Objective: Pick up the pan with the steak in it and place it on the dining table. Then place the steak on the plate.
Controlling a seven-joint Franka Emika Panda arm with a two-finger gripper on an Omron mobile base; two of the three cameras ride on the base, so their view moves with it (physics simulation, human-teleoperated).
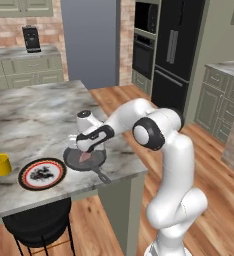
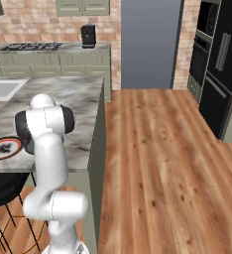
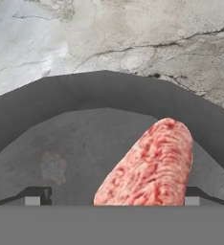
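gripper (image 1: 85, 152): fingers spread wide, straddling the steak, contact unclear | steak (image 3: 150, 165): mottled pink-red oblong slab, lying in pan | pan (image 1: 75, 159): round, matte dark grey, shallow, on dining table (image 1: 34, 115), veined grey-white marble | plate (image 1: 42, 173): red-rimmed, flat, just beside pan

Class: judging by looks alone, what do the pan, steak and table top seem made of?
Pan: probably metal, matte dark grey, no shine.
Steak: raw meat, mottled red-pink with pale flecks.
Table top: polished stone, likely marble, grey-white with dark veins.
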